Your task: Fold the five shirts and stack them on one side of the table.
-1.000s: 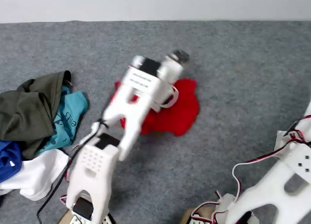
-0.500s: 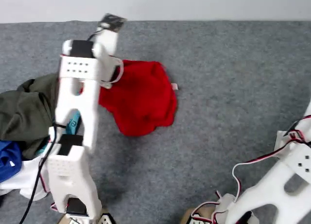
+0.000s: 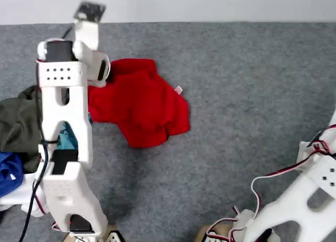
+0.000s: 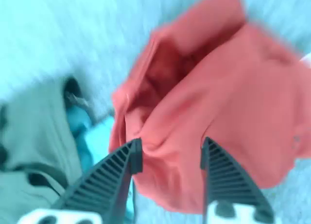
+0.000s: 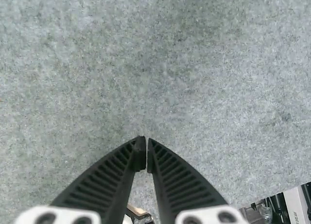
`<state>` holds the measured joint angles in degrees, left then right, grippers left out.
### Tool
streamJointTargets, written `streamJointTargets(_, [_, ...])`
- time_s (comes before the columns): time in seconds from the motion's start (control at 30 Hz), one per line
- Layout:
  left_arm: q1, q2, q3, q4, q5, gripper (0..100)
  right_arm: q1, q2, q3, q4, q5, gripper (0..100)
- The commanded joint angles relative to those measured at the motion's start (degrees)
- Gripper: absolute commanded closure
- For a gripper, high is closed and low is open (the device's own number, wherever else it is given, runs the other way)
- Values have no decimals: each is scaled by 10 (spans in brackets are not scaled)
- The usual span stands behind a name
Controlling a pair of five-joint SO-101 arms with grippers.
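Observation:
A crumpled red shirt (image 3: 142, 108) lies on the grey table left of centre. My left arm (image 3: 63, 79) stands over the shirt's left edge. In the left wrist view my left gripper (image 4: 170, 146) is open, its fingers apart well above the red shirt (image 4: 218, 112). At the left edge lies a pile with an olive shirt (image 3: 18, 129), a teal shirt (image 3: 65, 137), a blue shirt (image 3: 8, 176) and a white shirt (image 3: 16, 197). My right gripper (image 5: 146, 146) is shut, empty, over bare grey surface.
The right arm (image 3: 304, 195) with its cables sits at the bottom right corner. The grey table (image 3: 252, 95) ends at a white wall along the far edge. The olive shirt (image 4: 29, 136) and teal shirt (image 4: 97, 141) lie close beside the red one.
My left arm swung from the table's centre to the far left, and the red shirt came along leftward and now lies more spread out. The right arm stayed still.

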<state>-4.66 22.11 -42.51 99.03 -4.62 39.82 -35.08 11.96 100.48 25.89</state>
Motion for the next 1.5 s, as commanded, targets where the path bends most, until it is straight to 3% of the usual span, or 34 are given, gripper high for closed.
streamJointTargets(0.0, [27, -73, -39, 16, -5, 795, 4, -7, -23, 22, 4, 970])
streamJointTargets(0.23, [155, -157, 153, 14, -33, 797, 5, -7, 15, 22, 4, 969])
streamJointTargets(0.47, [238, -97, 319, -45, -35, 793, 5, -7, 23, 22, 4, 969])
streamJointTargets(0.6, [239, -44, 317, -88, -51, 767, 5, -7, 23, 22, 3, 969])
streamJointTargets(1.0, [234, 86, 250, -90, -66, 759, 5, -7, 23, 23, 2, 969])
streamJointTargets(1.3, [234, 66, 187, -33, -101, 979, 5, -7, 23, 22, 2, 969])
streamJointTargets(1.47, [222, 22, 177, -4, -108, 994, 5, -7, 23, 22, 2, 970])
